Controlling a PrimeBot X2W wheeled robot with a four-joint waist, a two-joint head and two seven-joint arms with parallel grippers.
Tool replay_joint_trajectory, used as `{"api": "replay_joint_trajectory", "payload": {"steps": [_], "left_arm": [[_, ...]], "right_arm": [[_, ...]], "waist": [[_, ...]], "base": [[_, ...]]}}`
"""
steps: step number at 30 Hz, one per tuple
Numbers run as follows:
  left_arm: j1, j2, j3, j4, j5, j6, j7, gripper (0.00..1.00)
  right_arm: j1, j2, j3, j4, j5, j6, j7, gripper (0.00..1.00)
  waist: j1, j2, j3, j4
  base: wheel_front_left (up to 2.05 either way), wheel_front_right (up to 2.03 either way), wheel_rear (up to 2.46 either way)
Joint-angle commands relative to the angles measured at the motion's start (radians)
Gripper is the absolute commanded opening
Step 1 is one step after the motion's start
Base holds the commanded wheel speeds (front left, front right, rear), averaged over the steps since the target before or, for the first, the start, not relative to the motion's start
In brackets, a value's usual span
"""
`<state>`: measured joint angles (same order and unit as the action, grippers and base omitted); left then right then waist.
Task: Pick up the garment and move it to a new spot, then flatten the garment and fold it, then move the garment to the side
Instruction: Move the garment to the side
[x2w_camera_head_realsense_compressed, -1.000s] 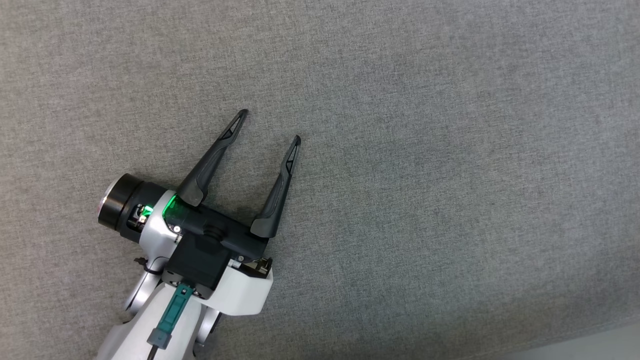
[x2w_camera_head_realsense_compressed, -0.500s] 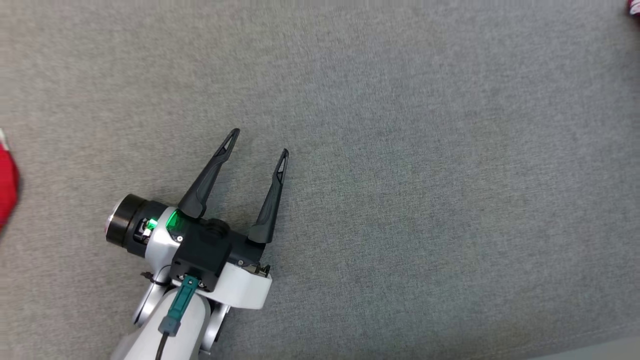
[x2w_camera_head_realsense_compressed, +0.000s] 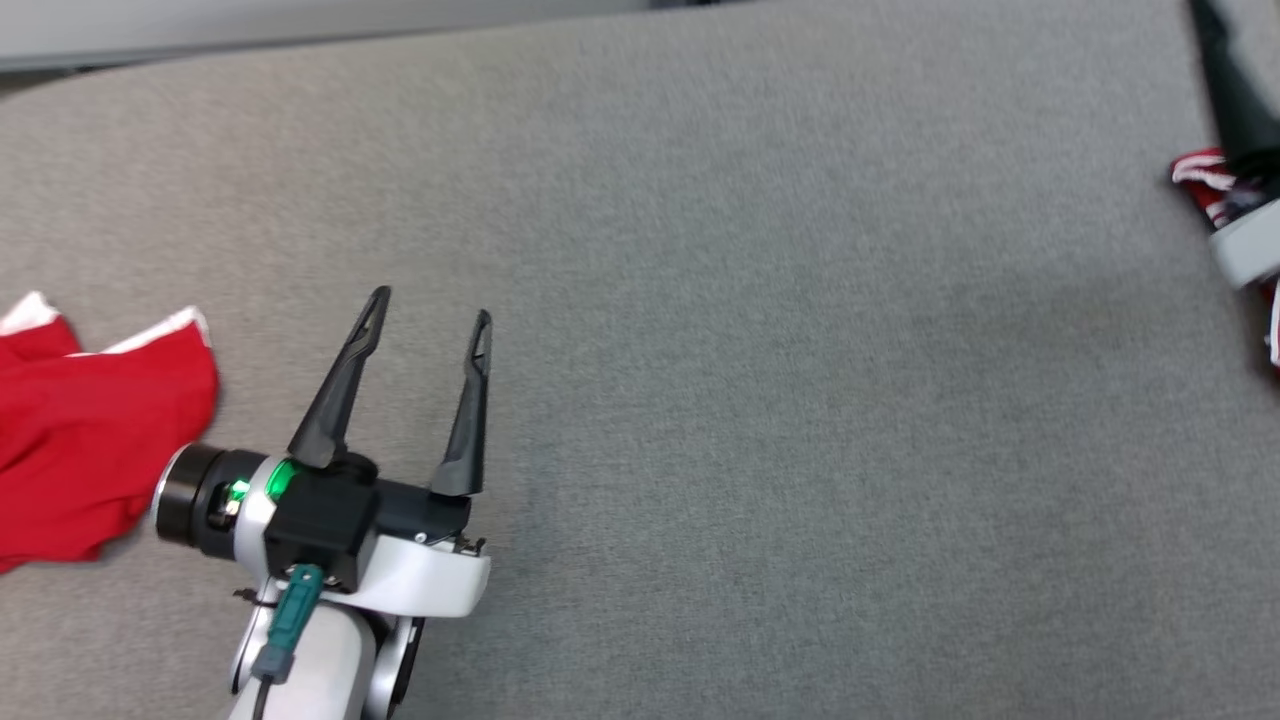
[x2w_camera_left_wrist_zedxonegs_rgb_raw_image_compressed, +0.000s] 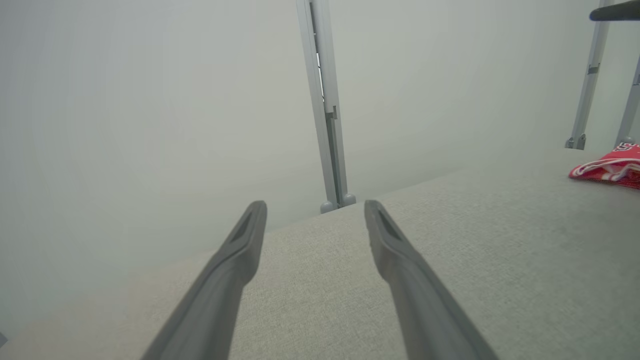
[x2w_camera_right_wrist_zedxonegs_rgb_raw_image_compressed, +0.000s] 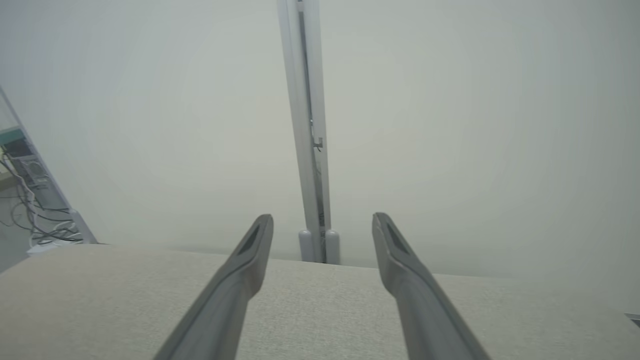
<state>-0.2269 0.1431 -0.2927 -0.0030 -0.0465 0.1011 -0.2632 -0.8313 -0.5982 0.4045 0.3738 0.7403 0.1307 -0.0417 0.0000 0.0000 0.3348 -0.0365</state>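
Observation:
A plain red garment (x2w_camera_head_realsense_compressed: 90, 440) with white edging lies crumpled at the far left of the grey fabric surface (x2w_camera_head_realsense_compressed: 800, 400). My left gripper (x2w_camera_head_realsense_compressed: 432, 307) hovers just right of it, open and empty; in its own wrist view the left gripper (x2w_camera_left_wrist_zedxonegs_rgb_raw_image_compressed: 315, 210) holds nothing. A second red-and-white cloth (x2w_camera_head_realsense_compressed: 1205, 180) lies at the right edge, also seen as a red-and-white cloth (x2w_camera_left_wrist_zedxonegs_rgb_raw_image_compressed: 607, 167) in the left wrist view. One dark finger (x2w_camera_head_realsense_compressed: 1228, 100) of my right gripper stands over it. In its wrist view the right gripper (x2w_camera_right_wrist_zedxonegs_rgb_raw_image_compressed: 322, 225) is open and empty.
The surface's far edge (x2w_camera_head_realsense_compressed: 300, 40) runs along the top of the head view. Beyond it stands a pale metal post (x2w_camera_left_wrist_zedxonegs_rgb_raw_image_compressed: 325, 125), seen as a metal post (x2w_camera_right_wrist_zedxonegs_rgb_raw_image_compressed: 307, 150) by the right wrist too. Cables and equipment (x2w_camera_right_wrist_zedxonegs_rgb_raw_image_compressed: 35, 200) sit off the left.
The head view has shifted, bringing in the far edge, the red garment at left and the cloth with my right gripper's finger at right. My left gripper stays open.

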Motion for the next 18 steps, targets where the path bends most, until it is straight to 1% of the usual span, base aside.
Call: {"api": "replay_joint_trajectory", "payload": {"steps": [1, 4, 5, 8, 11, 15, 18], "left_arm": [[0.014, -0.002, 0.015, -0.005, -0.009, 0.008, 0.000, 1.00], [0.047, -0.014, 0.058, -0.005, -0.023, 0.005, 0.000, 1.00], [0.069, -0.020, 0.085, -0.009, -0.029, -0.001, 0.000, 1.00], [0.107, -0.031, 0.125, -0.013, -0.034, -0.005, 0.000, 1.00], [0.141, -0.044, 0.158, -0.016, -0.031, -0.013, 0.000, 1.00], [0.173, -0.056, 0.204, -0.010, -0.038, -0.027, 0.000, 1.00], [0.189, -0.067, 0.230, -0.002, -0.040, -0.046, 0.000, 1.00]], "right_arm": [[0.036, 0.023, -0.007, -0.021, 0.025, 0.000, -0.015, 1.00], [0.128, 0.082, -0.059, -0.063, 0.049, 0.000, -0.076, 1.00], [0.187, 0.121, -0.070, -0.089, 0.025, 0.000, -0.118, 1.00], [0.277, 0.189, -0.109, -0.108, 0.002, 0.000, -0.175, 1.00], [0.362, 0.253, -0.150, -0.120, -0.067, 0.000, -0.209, 1.00], [0.471, 0.331, -0.197, -0.146, -0.194, 0.000, -0.225, 1.00], [0.546, 0.391, -0.241, -0.195, -0.297, 0.000, -0.226, 1.00]], "waist": [[0.0000, 0.0000, -0.052, 0.033], [0.0000, 0.0000, -0.090, 0.049], [0.0000, 0.0000, -0.112, 0.058], [0.0000, 0.0000, -0.145, 0.065], [0.0000, 0.0000, -0.171, 0.068], [0.0000, 0.0000, -0.195, 0.075], [0.0000, 0.0000, -0.211, 0.079]], "base": [[0.00, 0.00, 0.00], [0.00, 0.00, 0.00], [0.00, 0.00, 0.00], [0.00, 0.00, 0.00], [0.00, 0.00, 0.00], [0.00, 0.00, 0.00], [0.00, 0.00, 0.00]]}}
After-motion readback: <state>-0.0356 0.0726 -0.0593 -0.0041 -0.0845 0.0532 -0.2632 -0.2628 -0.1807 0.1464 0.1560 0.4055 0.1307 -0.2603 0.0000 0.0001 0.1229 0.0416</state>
